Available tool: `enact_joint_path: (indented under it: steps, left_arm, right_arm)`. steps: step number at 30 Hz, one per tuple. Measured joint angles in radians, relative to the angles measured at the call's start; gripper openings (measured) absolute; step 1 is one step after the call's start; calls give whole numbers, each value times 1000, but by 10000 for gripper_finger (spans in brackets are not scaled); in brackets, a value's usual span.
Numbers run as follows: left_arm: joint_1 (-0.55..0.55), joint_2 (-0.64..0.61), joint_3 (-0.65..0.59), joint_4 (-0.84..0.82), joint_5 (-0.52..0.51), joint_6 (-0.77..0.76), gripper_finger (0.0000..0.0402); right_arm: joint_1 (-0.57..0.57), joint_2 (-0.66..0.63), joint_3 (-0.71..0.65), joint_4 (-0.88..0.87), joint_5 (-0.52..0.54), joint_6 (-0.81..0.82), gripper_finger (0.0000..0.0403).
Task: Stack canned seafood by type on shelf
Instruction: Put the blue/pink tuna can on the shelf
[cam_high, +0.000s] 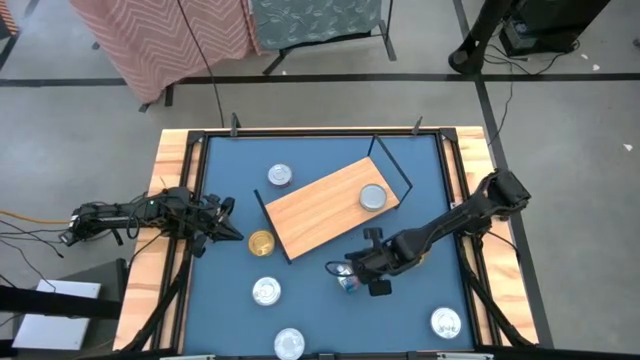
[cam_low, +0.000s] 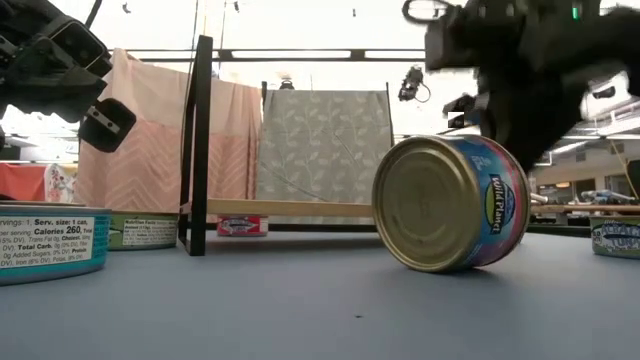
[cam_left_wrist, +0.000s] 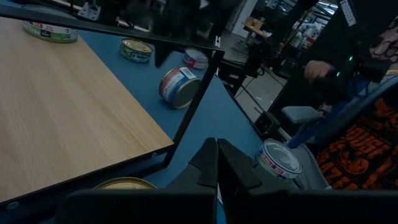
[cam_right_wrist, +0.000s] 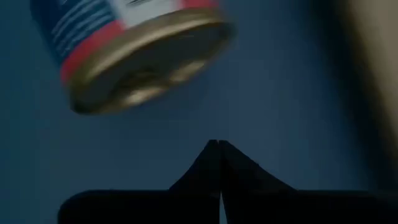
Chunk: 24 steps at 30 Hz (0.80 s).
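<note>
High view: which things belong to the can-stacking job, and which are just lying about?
Job: shelf; can on it; gold-lidded can; tipped can beside right gripper; silver-lidded cans; left gripper near table's left edge.
Lying about: cloth-draped racks; floor cables.

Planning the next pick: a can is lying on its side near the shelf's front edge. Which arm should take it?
Right. The right gripper, fingers shut, is beside the tipped can, off the shelf. The left gripper, also shut, is at the table's left side by the gold can.
</note>
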Motion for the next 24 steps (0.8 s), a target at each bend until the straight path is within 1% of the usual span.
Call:
enact_joint_path:
  steps: [3, 6, 8, 9, 11, 14, 16, 18, 19, 24]
  left_arm:
    - [0, 0, 0, 0, 0, 19, 7]
    - [0, 0, 0, 0, -2, 40, 7]
    - [0, 0, 0, 0, -2, 41, 7]
    - [0, 0, 0, 0, -2, 41, 7]
    - [0, 0, 0, 0, -2, 40, 7]
    - [0, 0, 0, 0, 2, 37, 7]
    - [0, 0, 0, 0, 5, 37, 7]
    - [0, 0, 0, 0, 6, 41, 7]
    - [0, 0, 0, 0, 6, 47, 7]
    - [0, 0, 0, 0, 9, 64, 7]
  right_arm:
    - [43, -54, 73, -110, 97, 35, 7]
    - [94, -102, 135, -134, 182, 77, 7]
    - [121, -110, 156, -132, 197, 111, 7]
    - [132, -110, 160, -134, 185, 133, 7]
    - [149, -107, 160, -130, 114, 189, 9]
    - [160, -93, 161, -91, -66, 254, 20]
    - [158, -84, 161, -75, -167, 287, 35]
    - [147, -84, 161, -74, -208, 295, 49]
    - [139, -84, 161, -72, -213, 282, 55]
    - [101, -84, 161, -3, -256, 101, 61]
